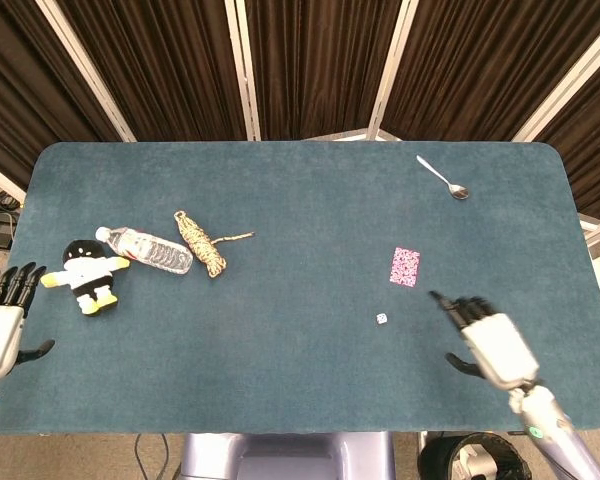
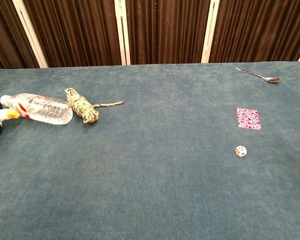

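Lower right of the head view, the right hand (image 1: 490, 335) hovers empty, fingers spread, near the die (image 1: 381, 319) lying on the surface (image 1: 300, 200); regrasping needs a fine pinch.

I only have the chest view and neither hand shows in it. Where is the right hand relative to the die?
Observer: In the head view the right hand is off the die, to its right, near the table's front edge.
Operator: Is it holding anything?
Observer: No, its fingers are spread and empty.
Operator: And the left hand?
Observer: The left hand sits at the table's left edge, fingers apart, just left of the penguin plush and not touching it.
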Available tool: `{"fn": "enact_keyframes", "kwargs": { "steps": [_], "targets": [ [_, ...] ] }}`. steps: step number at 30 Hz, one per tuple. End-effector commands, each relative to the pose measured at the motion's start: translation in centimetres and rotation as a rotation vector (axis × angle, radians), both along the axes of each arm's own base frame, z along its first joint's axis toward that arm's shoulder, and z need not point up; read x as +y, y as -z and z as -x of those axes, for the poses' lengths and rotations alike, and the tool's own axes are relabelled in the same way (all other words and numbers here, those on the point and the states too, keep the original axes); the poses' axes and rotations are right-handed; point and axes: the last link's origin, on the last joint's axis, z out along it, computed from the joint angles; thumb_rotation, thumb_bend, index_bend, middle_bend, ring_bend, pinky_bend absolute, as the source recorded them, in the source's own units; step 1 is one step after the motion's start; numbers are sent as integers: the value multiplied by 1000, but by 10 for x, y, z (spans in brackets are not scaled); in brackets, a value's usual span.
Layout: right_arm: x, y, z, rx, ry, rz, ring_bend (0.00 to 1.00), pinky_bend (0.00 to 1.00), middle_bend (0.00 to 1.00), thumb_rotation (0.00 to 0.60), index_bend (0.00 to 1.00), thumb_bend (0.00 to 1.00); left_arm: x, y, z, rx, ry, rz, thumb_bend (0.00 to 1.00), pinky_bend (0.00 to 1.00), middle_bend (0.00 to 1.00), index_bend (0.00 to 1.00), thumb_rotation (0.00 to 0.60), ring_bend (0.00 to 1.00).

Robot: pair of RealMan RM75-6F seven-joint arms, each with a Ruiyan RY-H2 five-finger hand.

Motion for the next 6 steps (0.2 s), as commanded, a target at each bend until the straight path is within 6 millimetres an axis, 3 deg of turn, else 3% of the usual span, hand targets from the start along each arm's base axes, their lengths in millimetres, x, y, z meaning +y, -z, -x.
{"fn": "enact_keyframes", "kwargs": {
  "steps": [1,6],
  "targets": [
    [8,-18,18,-10,61,85,0,0,0,600,0,0,-2,-1,3,0,-2,-4,0,0,0,0,600,0],
    [17,-26,30,29,117,145,0,0,0,600,0,0,-6,-5,4,-3,1,-18,0,0,0,0,600,0]
  ]
}}
